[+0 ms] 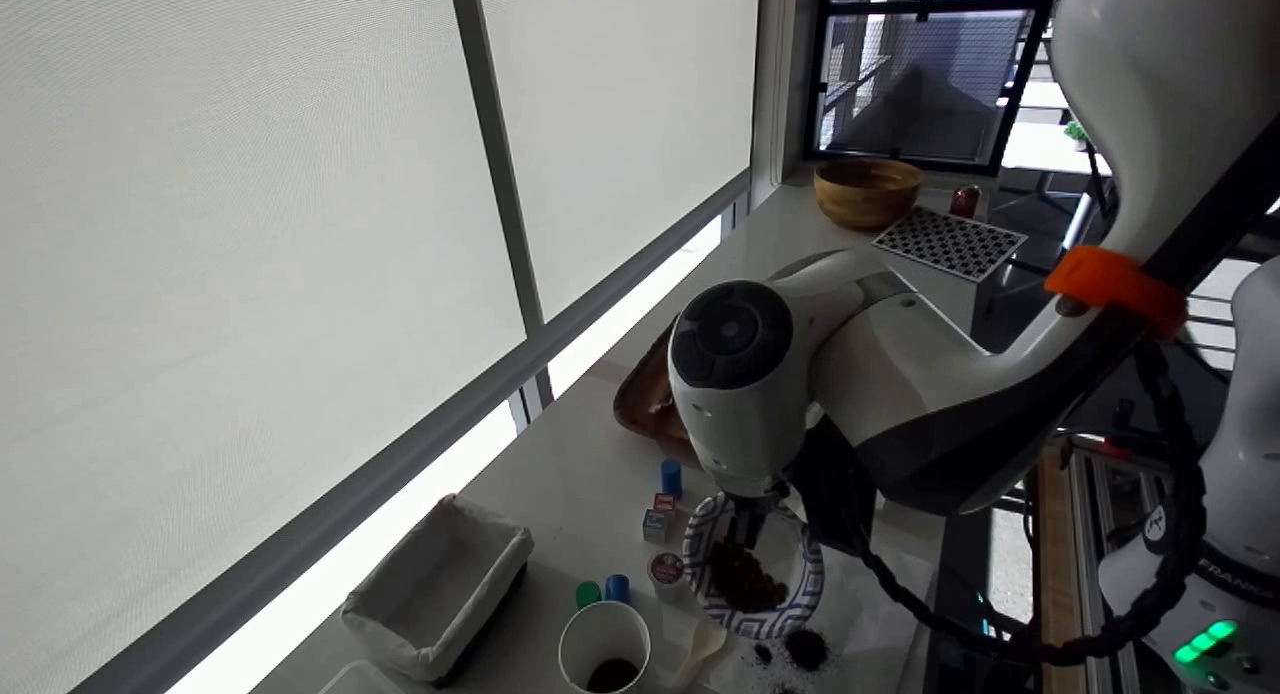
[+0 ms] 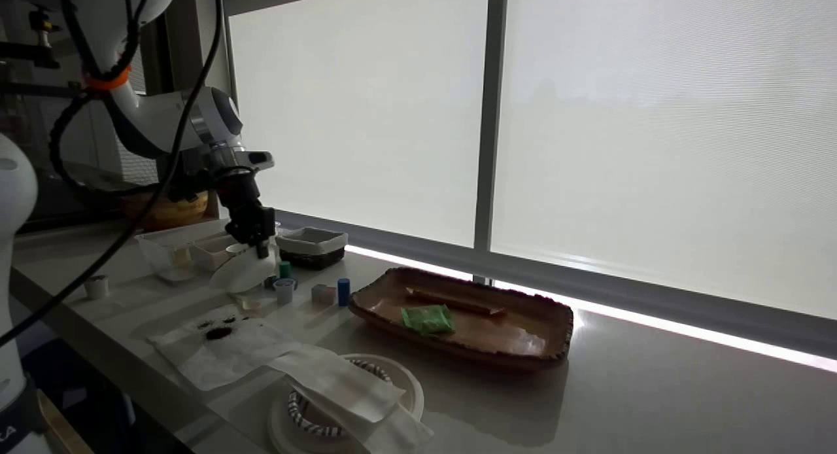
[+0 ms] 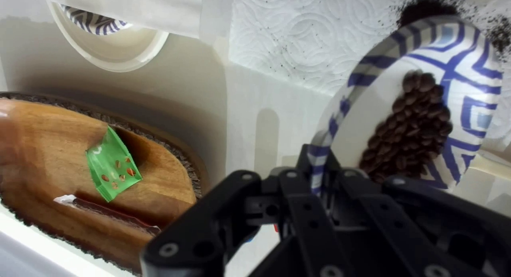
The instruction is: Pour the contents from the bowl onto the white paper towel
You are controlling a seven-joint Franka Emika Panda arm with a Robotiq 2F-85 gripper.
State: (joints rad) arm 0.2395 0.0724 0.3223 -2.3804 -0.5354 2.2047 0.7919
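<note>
Pale counter (image 2: pixel 628 401) by window shades (image 2: pixel 366 114); tilted bowl (image 3: pixel 379 103) of dark beans (image 3: pixel 411 133) juts from jaws, rim clamped between them.

The bowl (image 3: pixel 459 69) is white with blue shapes around its rim. It is up in the air and tipped. Brown beans (image 3: pixel 411 127) sit in it, bunched toward one edge. The white paper towel (image 3: pixel 295 41) lies flat, with bumpy rings pressed into it. It is dirty, with black spots, one big and a few small. The bowl is higher than the towel, near the dirty part.
</note>
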